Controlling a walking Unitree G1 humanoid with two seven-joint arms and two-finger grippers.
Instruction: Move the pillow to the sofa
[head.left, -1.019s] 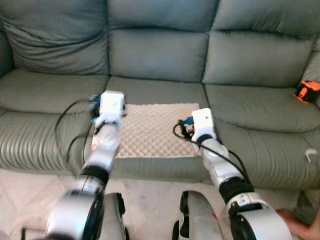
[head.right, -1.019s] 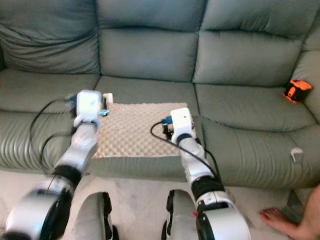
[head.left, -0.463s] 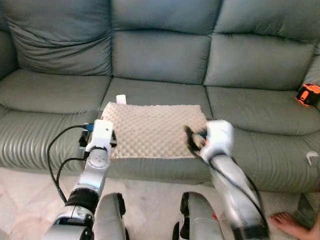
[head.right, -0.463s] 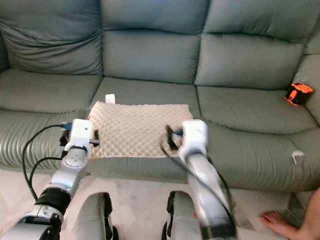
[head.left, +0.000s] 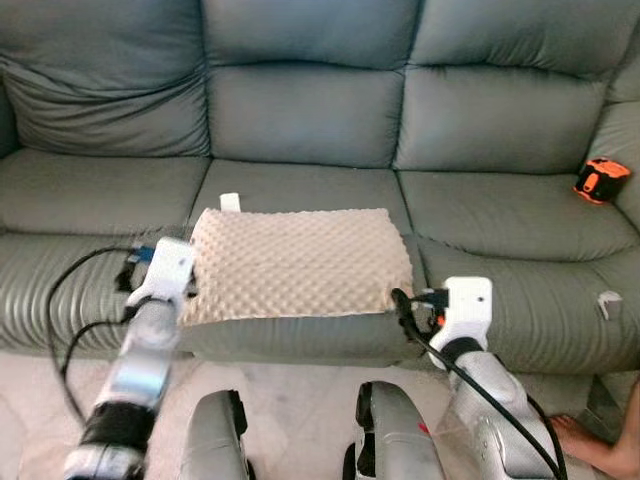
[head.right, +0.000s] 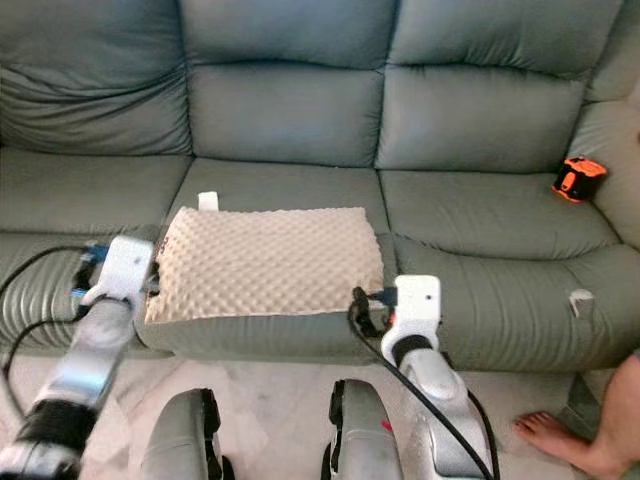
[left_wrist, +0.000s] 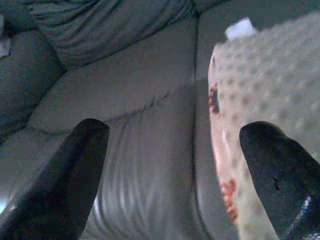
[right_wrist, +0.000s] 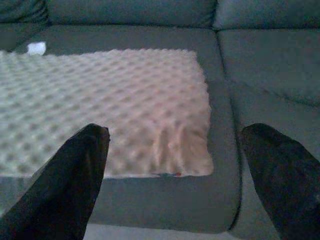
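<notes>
Pillow (head.left: 295, 262) is lying flat on the middle seat of the grey sofa (head.left: 300, 100), front edge near the cushion lip, white tag at its back left corner. Left hand (left_wrist: 175, 175) is sitting just beside its left edge, right hand (right_wrist: 175, 175) facing its front right corner, both spread wide and holding nothing. Orange gadget (head.left: 601, 179) is sitting on the far right seat.

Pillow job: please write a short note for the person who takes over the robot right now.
Left claw: open, holding nothing, beside the pillow's left edge.
Right claw: open, holding nothing, in front of the pillow's right front corner.
Pillow: lies flat on the middle seat of the sofa, its front edge at the seat's front edge.
Done: the pillow is on the sofa and released.
Left: probably only to pull both arms away. Mind the person's foot on the floor at the right.
</notes>
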